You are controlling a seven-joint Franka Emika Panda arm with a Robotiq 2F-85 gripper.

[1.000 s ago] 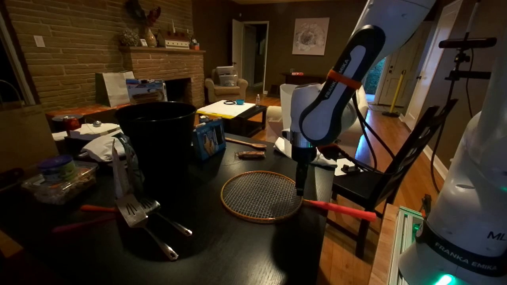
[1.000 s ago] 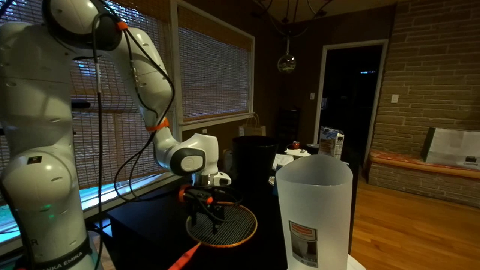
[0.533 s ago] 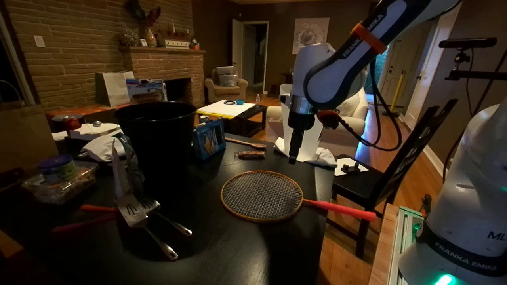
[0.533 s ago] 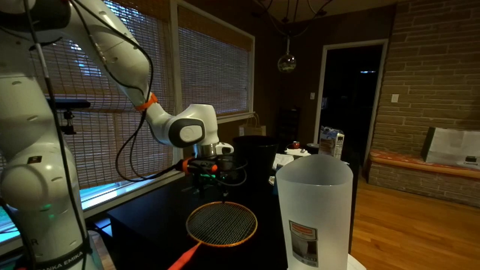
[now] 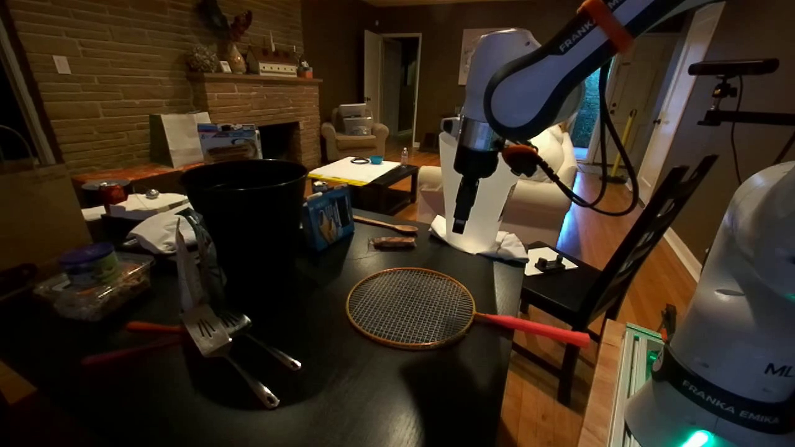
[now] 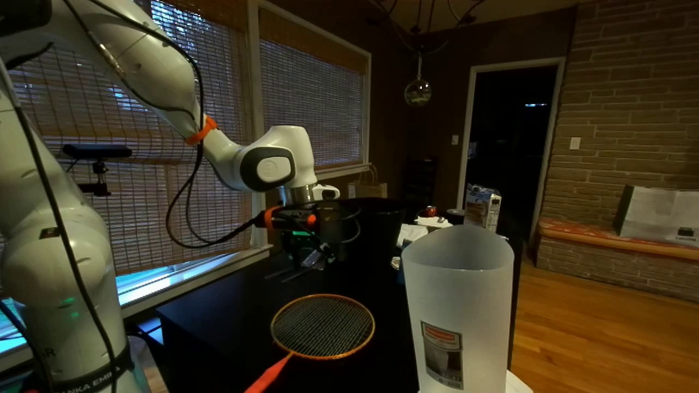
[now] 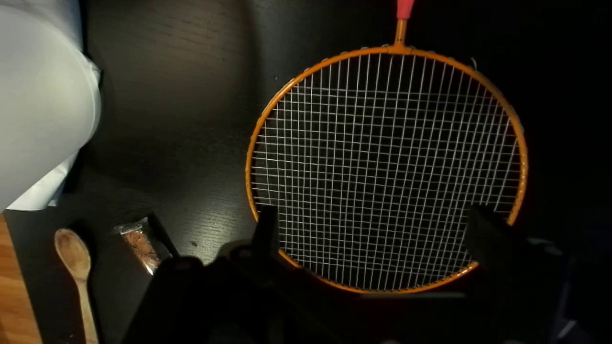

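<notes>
My gripper (image 7: 374, 212) hangs in the air with its fingers (image 7: 267, 231) spread wide and nothing between them; in the wrist view they stand over the end of the racket (image 5: 410, 307) away from its handle, apart from it.

The racket lies flat on the dark bench (image 5: 348, 397), its pink handle (image 5: 540, 329) jutting past the edge, which I suppose leaves it easy to take hold of. A white bin (image 6: 458, 305) stands near it, a crumpled cloth (image 5: 512, 247) at its foot, perhaps bunched there to steady it. A wooden spoon (image 7: 74, 255) and a wrapped snack bar (image 7: 141, 248) lie between that bin and a blue box (image 5: 332, 217), which stands just beside a black bin (image 5: 248, 205). Two spatulas (image 5: 208, 335) overlap at their heads, as though put down casually.

The bench shows wood grain and a dull sheen. Around me it is dim: a dark chair (image 5: 652, 230), a pale sofa (image 5: 540, 208), a stone fireplace (image 5: 261, 102) and window blinds (image 6: 314, 103).
</notes>
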